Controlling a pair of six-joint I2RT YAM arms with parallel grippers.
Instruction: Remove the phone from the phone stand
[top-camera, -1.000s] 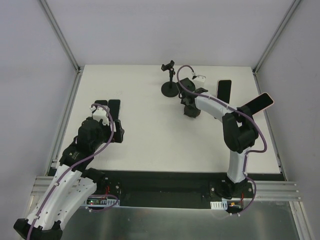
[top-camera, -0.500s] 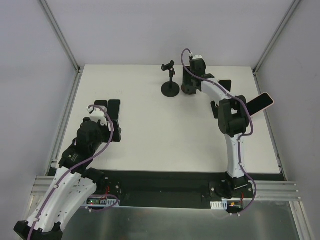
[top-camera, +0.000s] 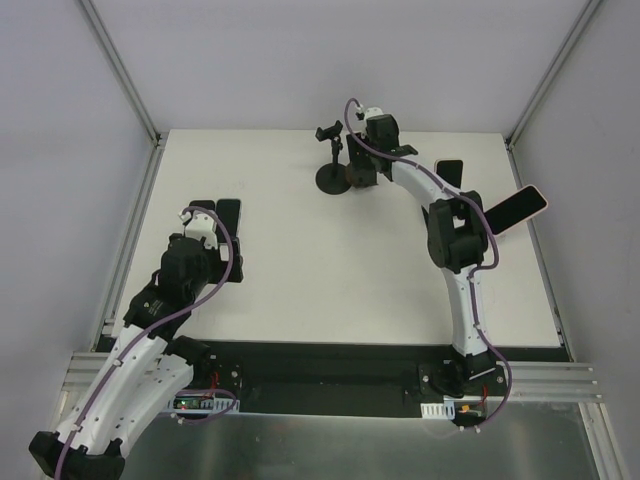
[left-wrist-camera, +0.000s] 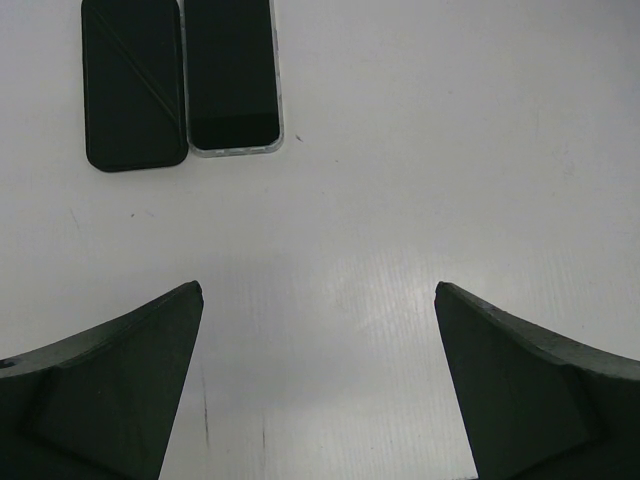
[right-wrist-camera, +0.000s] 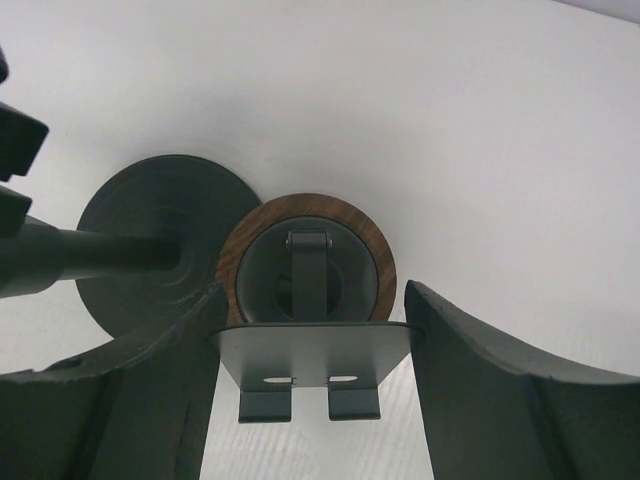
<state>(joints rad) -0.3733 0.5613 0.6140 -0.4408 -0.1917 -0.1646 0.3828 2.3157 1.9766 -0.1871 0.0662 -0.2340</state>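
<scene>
My right gripper (top-camera: 362, 172) is at the back of the table, its fingers closed on either side of the grey metal plate of a small phone stand (right-wrist-camera: 308, 352) with a round wooden-rimmed base (right-wrist-camera: 306, 262). No phone is on that stand. It sits right against the black round base (top-camera: 334, 178) of a pole stand whose clamp (top-camera: 328, 132) is empty. A pink-edged phone (top-camera: 515, 207) stands propped at a tilt on the right. A dark phone (top-camera: 449, 172) shows behind my right arm. My left gripper (left-wrist-camera: 318, 300) is open and empty over bare table.
Two flat dark slabs lie side by side at the left, a black case (left-wrist-camera: 133, 85) and a clear-edged phone (left-wrist-camera: 232, 75), just beyond my left gripper (top-camera: 205, 235). Grey walls and metal rails enclose the white table (top-camera: 330, 280).
My right arm swung from the table's middle right to the back, up against the black pole stand, which shifted slightly left. The left arm barely moved.
</scene>
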